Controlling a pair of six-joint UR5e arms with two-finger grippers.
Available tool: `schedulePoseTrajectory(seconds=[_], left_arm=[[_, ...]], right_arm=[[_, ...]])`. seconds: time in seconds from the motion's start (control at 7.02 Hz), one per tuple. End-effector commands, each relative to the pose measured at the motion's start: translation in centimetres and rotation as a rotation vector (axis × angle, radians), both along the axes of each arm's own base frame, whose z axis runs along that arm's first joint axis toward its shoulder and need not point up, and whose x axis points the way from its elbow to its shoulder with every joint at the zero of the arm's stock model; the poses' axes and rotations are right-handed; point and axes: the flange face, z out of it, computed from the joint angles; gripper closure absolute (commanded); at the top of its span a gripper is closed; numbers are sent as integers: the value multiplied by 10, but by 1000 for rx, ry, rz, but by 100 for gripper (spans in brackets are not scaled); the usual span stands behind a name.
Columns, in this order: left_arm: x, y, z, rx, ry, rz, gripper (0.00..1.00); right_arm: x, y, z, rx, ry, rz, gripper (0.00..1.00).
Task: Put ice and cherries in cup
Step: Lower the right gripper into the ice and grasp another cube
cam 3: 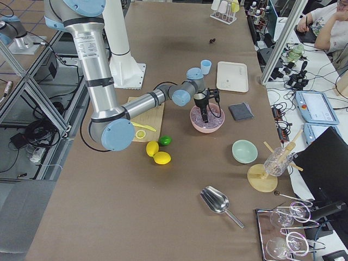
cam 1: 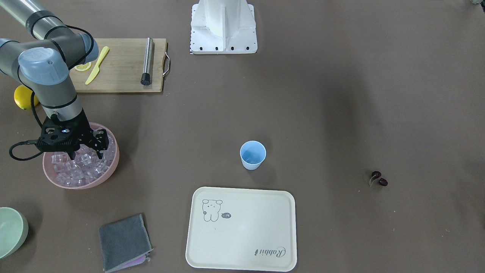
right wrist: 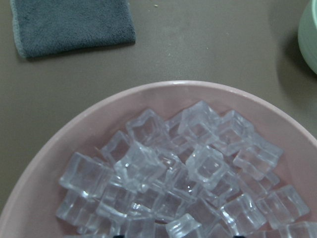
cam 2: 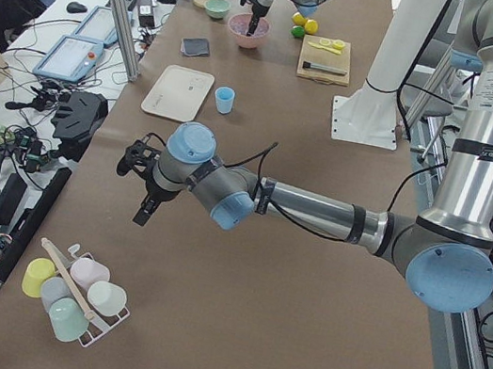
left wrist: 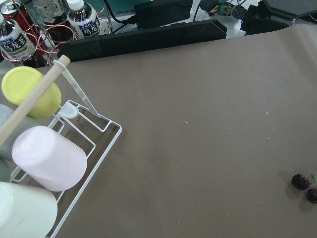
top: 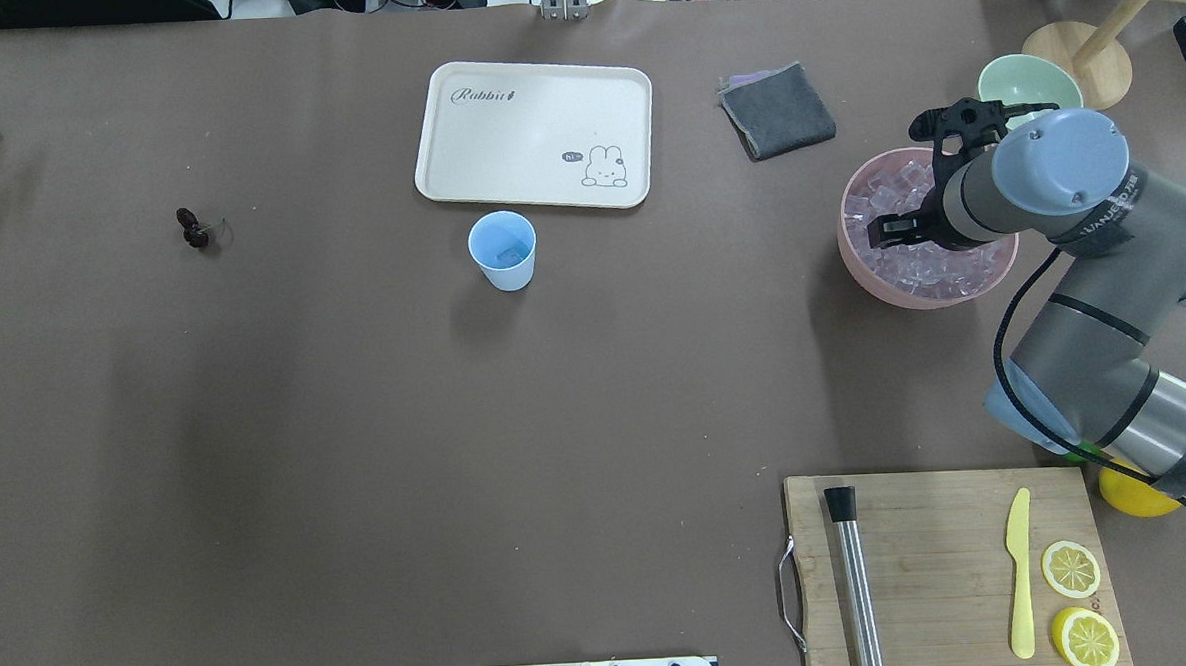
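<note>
We judge the task barely begun. The small light-blue plastic cup [cam 1: 252, 154] stands upright in the middle of the desk, and we cannot tell whether a cube already lies inside it. The clear glassy ice cubes [cam 1: 81, 168] are heaped in the pink round bowl [cam 1: 110, 170], well apart from the cup on the robot's right. The right hand [cam 1: 86, 153] hangs over that heap with its fingers spread, tips down among the cubes and gripping nothing that we can see.

The two dark red cherries [cam 1: 379, 179] on their thin stems lie on the bare desk, well apart from the cup on the robot's left. The left hand [cam 2: 136, 186] hovers farther out that way, and we cannot tell whether it is spread or clenched.

So the ice and the cherries are both left to do. The cream rectangular tray [cam 1: 242, 231] lies just beside the cup, away from the robot. The folded grey cloth [cam 1: 123, 240] lies beside the tray, and the pale green bowl [cam 1: 11, 231] sits beyond the pink bowl from the cup. We see nothing lying on either line to the cup.
</note>
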Motion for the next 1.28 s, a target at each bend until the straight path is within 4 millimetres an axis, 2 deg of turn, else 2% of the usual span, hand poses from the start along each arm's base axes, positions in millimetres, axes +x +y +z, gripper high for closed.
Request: schedulePoseTrajectory(seconds=[0.0,0.14,0.28,0.57,0.71,1.0,1.14], left_arm=[[0,-1,-1,3,0,0,2],[0,-1,-1,2,1,-1,2],[0,-1,0,0,0,0,2],[0,2,2,-3,0,-1,2],[0,4,3,-4,0,-1,2],[0,4,2,-3,0,-1,2],[0,3,0,-2,3,-2,2]], right_arm=[[3,4,8,-10,9,-2,50],[4,7,9,-10,9,-3,83],[2,6,2,-3,1,-5,100],[4,4,-3,6,-2,-3,100],[14,-2,-7,14,-7,11,100],[51,-8,-50,66,-70,50,100],[50,-13,-80,112,-102,59,100]])
